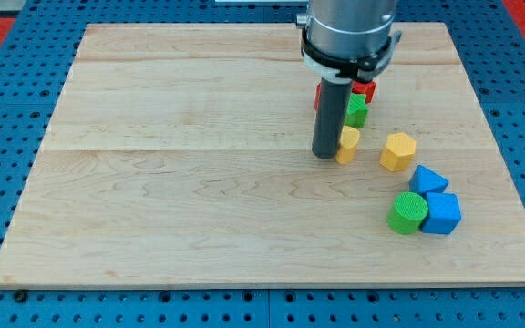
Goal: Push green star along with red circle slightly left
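The green star (358,111) lies right of the board's middle, partly hidden behind my rod. The red circle (365,89) sits just above it, touching it, also partly hidden. A second red bit shows at the rod's left edge (317,97). My tip (324,155) rests on the board below and left of the green star, touching the left side of a small yellow block (348,144).
A yellow hexagon (397,151) lies right of the small yellow block. A blue triangle (427,179), a blue cube (442,213) and a green cylinder (408,212) cluster at the lower right. The wooden board (180,182) sits on a blue pegboard table.
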